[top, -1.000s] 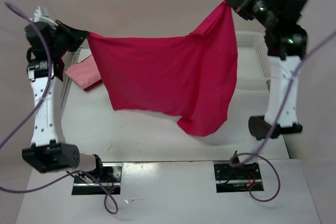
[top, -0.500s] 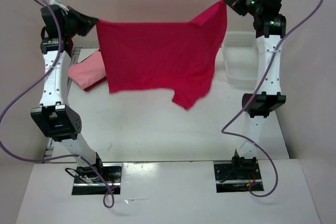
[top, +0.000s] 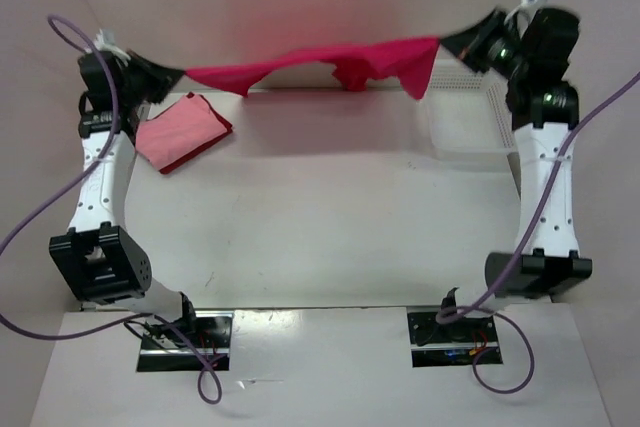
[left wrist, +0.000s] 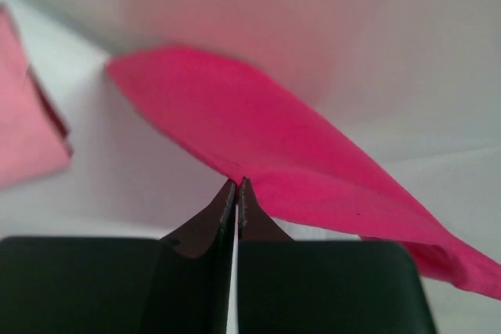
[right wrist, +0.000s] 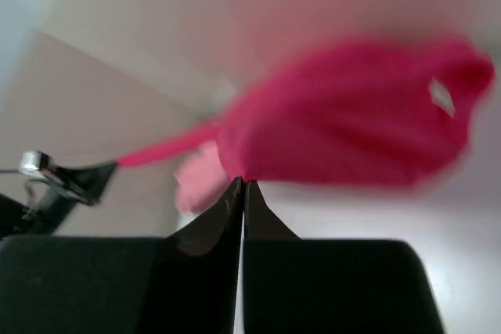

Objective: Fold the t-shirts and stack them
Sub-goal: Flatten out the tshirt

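Above the far left corner of the white mesh basket [top: 478, 112], the right gripper [top: 447, 44] is pinched tight on one corner of the crimson-magenta t-shirt [top: 330, 59]. Well to the basket's left, the left gripper [top: 176, 75] is clamped just as tight on the opposite corner. Both wrist views show the fingertips pressed together with cloth caught between them: the left gripper [left wrist: 236, 185] on the shirt's edge [left wrist: 274, 146], the right gripper [right wrist: 240, 184] on a blurred mass of the same fabric [right wrist: 352, 123].

The shirt's long axis runs left to right, rising slightly toward the basket side. From above it reads as a thin band held clear of the table [top: 320, 217], with a small bunch of cloth drooping near its middle.

Half a second earlier the garment hung from the same two grips as a broad curtain, its lower hem and a sleeve dangling toward the table. It has since flattened to this near edge-on strip, and the grippers stand farther apart.

Far to the left of the basket, the light pink t-shirt [top: 178, 130] lies folded on the table, a dark red t-shirt [top: 221, 127] showing at its edges beneath it. Both are now uncovered by the hanging cloth.
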Tool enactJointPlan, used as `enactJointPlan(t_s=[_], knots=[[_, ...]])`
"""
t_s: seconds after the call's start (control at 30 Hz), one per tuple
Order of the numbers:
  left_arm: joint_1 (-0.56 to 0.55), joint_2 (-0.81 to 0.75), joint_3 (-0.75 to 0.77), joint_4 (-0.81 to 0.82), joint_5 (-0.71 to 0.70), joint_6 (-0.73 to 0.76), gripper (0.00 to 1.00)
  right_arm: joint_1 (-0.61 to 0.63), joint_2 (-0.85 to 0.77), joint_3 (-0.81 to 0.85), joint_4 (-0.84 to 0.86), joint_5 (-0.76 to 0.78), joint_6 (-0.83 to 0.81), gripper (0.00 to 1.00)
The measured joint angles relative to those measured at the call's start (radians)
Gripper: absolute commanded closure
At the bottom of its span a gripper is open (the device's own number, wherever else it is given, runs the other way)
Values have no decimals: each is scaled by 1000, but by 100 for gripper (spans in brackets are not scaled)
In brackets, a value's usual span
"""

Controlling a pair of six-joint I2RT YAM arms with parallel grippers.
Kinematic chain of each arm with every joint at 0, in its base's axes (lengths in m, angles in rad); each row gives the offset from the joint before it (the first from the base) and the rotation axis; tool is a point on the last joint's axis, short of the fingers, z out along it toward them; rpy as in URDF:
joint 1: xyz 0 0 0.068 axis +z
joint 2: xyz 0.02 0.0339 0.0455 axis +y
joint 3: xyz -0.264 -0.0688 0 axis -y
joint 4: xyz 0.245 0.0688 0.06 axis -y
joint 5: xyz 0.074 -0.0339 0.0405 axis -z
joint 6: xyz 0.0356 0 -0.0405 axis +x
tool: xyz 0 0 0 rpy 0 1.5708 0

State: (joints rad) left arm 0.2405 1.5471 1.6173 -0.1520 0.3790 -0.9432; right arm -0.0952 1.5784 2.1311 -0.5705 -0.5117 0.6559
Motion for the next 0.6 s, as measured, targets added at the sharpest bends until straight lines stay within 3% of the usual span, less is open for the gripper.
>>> enactJointPlan(t_s=[0.13, 0.27, 0.4, 0.6], knots=[[-2, -105, -360, 21, -2, 29, 98, 8, -216, -583, 3, 56, -65, 100], [-5, -190, -688, 7, -4, 50, 98, 8, -300, -1012, -57, 115, -95, 100], [-6, -244, -890, -42, -15, 82, 98, 11, -381, -1224, -159, 148, -99, 100], [-10, -422, -1012, -172, -40, 122, 96, 53, -573, -1262, -285, 159, -80, 100]])
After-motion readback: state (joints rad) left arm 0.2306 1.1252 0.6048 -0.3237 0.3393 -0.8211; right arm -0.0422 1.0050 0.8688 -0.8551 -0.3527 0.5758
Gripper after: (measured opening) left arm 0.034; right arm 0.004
